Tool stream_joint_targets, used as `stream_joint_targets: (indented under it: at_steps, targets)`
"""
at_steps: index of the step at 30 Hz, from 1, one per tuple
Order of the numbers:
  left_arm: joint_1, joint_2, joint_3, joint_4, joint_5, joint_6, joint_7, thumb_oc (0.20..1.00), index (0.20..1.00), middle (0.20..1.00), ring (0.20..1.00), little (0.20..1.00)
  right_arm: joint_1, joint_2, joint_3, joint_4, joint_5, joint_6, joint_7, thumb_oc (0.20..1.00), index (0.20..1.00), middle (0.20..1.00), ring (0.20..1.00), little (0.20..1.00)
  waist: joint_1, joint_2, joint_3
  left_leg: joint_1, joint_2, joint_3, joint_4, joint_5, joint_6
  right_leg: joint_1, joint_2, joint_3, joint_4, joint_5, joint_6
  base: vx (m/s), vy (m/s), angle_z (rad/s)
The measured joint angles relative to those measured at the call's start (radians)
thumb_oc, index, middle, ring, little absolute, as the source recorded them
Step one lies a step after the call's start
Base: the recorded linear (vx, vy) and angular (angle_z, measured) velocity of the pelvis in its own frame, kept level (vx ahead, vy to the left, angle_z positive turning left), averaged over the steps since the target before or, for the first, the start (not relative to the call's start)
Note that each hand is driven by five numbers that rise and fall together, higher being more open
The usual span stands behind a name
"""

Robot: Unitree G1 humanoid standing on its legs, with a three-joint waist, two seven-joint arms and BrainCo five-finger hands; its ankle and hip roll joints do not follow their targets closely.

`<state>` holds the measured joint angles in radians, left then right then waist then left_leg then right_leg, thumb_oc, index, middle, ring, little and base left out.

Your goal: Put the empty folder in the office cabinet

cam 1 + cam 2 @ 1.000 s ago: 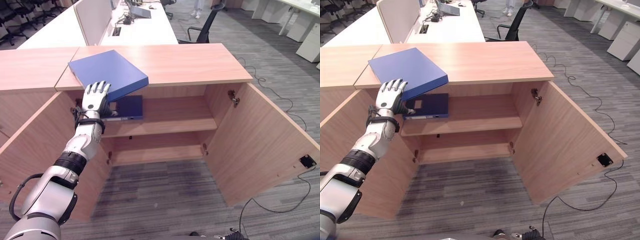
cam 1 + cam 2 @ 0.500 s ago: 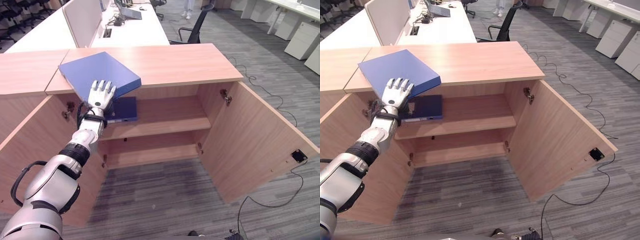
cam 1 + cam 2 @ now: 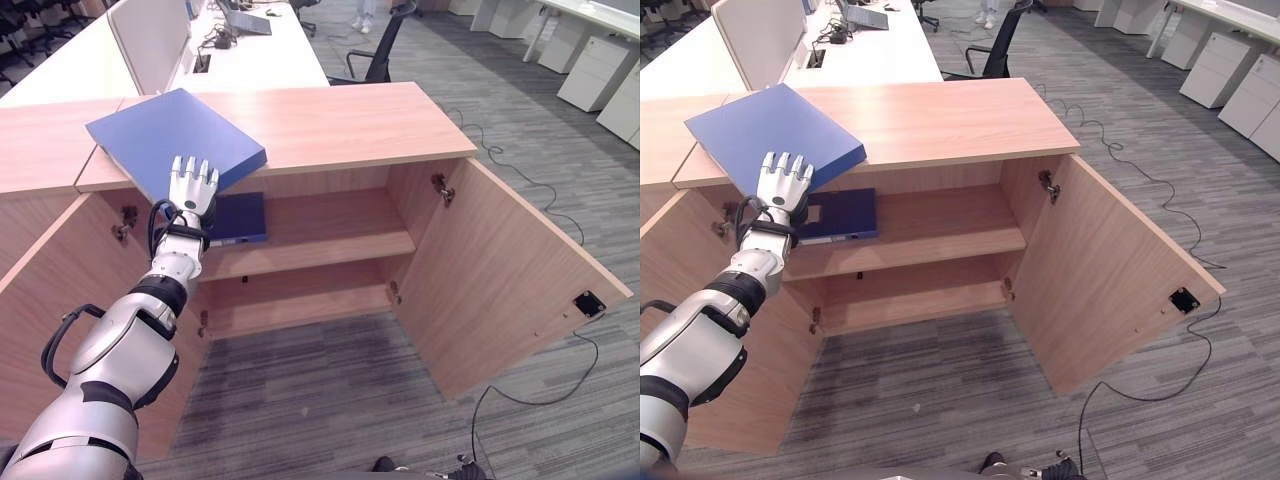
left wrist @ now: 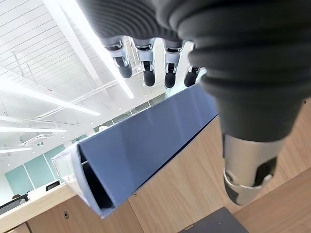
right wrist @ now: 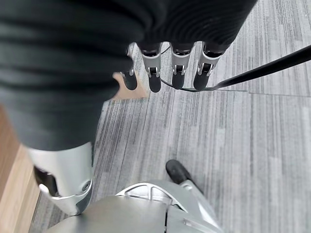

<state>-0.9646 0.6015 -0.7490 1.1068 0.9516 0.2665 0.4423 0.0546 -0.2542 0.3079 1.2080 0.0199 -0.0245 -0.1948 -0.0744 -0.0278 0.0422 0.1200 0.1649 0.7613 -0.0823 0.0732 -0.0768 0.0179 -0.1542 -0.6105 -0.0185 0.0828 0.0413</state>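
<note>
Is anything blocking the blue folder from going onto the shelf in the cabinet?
Partly. A dark blue folder already lies on the left of the upper shelf, right below the blue folder the left hand touches. The rest of that shelf looks free, and both doors stand open.

Both eye views look down from the head at the same open cabinet (image 3: 330, 240). The left wrist camera faces up, close under a blue folder (image 4: 146, 145); the right faces the floor (image 5: 233, 145).
</note>
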Motion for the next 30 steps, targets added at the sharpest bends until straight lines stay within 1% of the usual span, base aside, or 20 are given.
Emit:
stream_joint_targets:
  at_steps: [1, 2, 3, 7, 8, 15, 21, 30]
  targets:
    - [-0.006, 0.006, -0.001, 0.004, 0.0, 0.0, 0.0, 0.868, 0.868, 0.868, 0.868, 0.868, 0.0, 0.0, 0.001, 0.0, 0.0, -0.001, 0.0, 1.0, 1.0, 1.0, 1.0, 1.0, 0.0, -0.001, 0.0, 0.0, 0.0, 0.001, 0.0, 0.0, 0.0, 0.0, 0.0, 0.0, 0.0, 0.0, 0.0, 0.0, 0.0, 0.0]
    - [-0.011, 0.012, -0.005, 0.004, 0.0, 0.0, -0.001, 0.228, 0.228, 0.228, 0.228, 0.228, 0.0, 0.0, 0.0, 0.0, 0.0, -0.002, 0.0, 1.0, 1.0, 1.0, 1.0, 1.0, 0.0, -0.001, 0.001, 0.0, 0.0, 0.001, 0.0, 0.0, 0.0, 0.0, 0.0, 0.001, 0.0, 0.0, 0.0, 0.0, 0.0, 0.0]
    - [-0.02, 0.035, -0.008, 0.003, 0.0, -0.002, -0.006, 0.2, 0.2, 0.2, 0.2, 0.2, -0.001, 0.0, 0.0, 0.0, 0.0, -0.008, 0.0, 1.0, 1.0, 1.0, 1.0, 1.0, 0.0, -0.003, 0.002, -0.001, 0.0, 0.002, 0.0, 0.0, 0.0, -0.002, 0.0, 0.001, 0.0, 0.0, 0.0, 0.0, 0.0, 0.0]
    - [-0.025, 0.052, -0.006, 0.002, 0.0, 0.009, 0.002, 0.2, 0.2, 0.2, 0.2, 0.2, 0.001, 0.0, 0.001, 0.0, 0.0, -0.008, 0.001, 1.0, 1.0, 1.0, 1.0, 1.0, 0.001, -0.006, 0.0, -0.002, 0.0, 0.001, 0.0, 0.0, 0.0, -0.003, 0.0, 0.001, 0.0, 0.0, 0.0, 0.0, 0.0, 0.0]
    - [-0.025, 0.069, -0.004, 0.002, 0.0, 0.011, 0.004, 0.2, 0.2, 0.2, 0.2, 0.2, -0.001, 0.0, 0.003, 0.0, 0.0, -0.009, 0.002, 1.0, 1.0, 1.0, 1.0, 1.0, 0.001, -0.008, -0.001, -0.002, 0.001, 0.001, 0.0, 0.0, 0.0, -0.003, 0.001, 0.001, 0.0, 0.0, 0.0, 0.0, 0.0, 0.0]
    - [-0.054, 0.078, 0.004, 0.063, -0.003, 0.018, -0.004, 0.2, 0.2, 0.2, 0.2, 0.2, -0.001, 0.001, 0.014, 0.0, 0.001, -0.009, 0.009, 1.0, 1.0, 1.0, 1.0, 1.0, 0.003, -0.015, 0.0, -0.002, 0.001, 0.001, -0.001, 0.0, 0.0, -0.002, 0.001, 0.0, 0.0, 0.0, 0.0, 0.0, 0.0, 0.0]
    - [-0.054, 0.081, 0.004, 0.07, -0.003, 0.017, -0.02, 0.2, 0.2, 0.2, 0.2, 0.2, -0.001, 0.001, 0.017, 0.0, 0.001, -0.009, 0.02, 1.0, 1.0, 1.0, 1.0, 1.0, 0.007, -0.03, 0.004, -0.002, 0.001, 0.001, 0.0, 0.0, 0.0, -0.002, 0.001, 0.0, 0.0, 0.0, 0.0, 0.0, 0.0, 0.0]
    - [-0.052, 0.1, 0.008, 0.061, -0.03, 0.015, -0.017, 0.2, 0.2, 0.2, 0.2, 0.2, -0.001, 0.001, 0.017, 0.0, 0.002, -0.009, 0.021, 1.0, 1.0, 1.0, 1.0, 1.0, 0.015, -0.029, 0.004, -0.002, 0.002, 0.0, 0.0, 0.0, 0.0, -0.001, 0.002, 0.0, -0.001, 0.0, -0.001, 0.0, 0.0, 0.0]
